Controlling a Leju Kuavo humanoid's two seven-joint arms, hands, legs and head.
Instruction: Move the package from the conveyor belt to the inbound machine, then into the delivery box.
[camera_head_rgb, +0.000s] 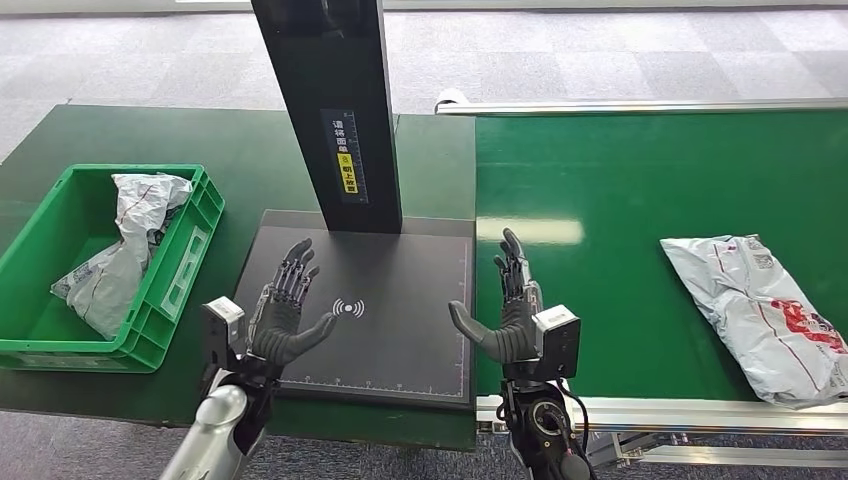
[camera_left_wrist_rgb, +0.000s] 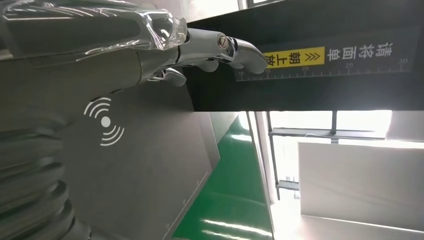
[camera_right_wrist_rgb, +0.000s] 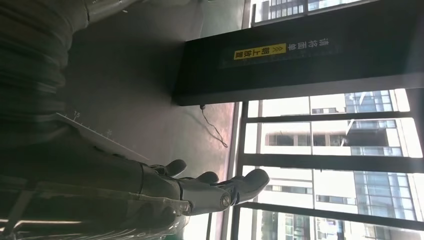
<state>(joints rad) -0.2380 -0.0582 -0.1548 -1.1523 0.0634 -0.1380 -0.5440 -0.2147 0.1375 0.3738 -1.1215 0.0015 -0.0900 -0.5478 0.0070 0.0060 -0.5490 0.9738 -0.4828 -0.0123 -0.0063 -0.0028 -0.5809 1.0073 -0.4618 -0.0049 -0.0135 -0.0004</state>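
— What do you have at your left wrist?

— Your left hand (camera_left_wrist_rgb: 150, 47) reaches in with fingers (camera_left_wrist_rgb: 240, 50) straight and spread, empty, over the dark scan plate (camera_left_wrist_rgb: 150, 165) with its white wave symbol (camera_left_wrist_rgb: 104, 121).

— And beyond?

— You face the black post (camera_left_wrist_rgb: 320, 85) with its yellow label (camera_left_wrist_rgb: 294, 56) and ruler marks; green belt (camera_left_wrist_rgb: 225, 200) runs beside the plate.

Head view evenly lit, sharp; glare strip on the glossy green conveyor belt (camera_head_rgb: 640, 200). Wrist views backlit: bright windows blown out, the dark matte scanner plate (camera_right_wrist_rgb: 150, 75) underexposed, near hand covers soft.
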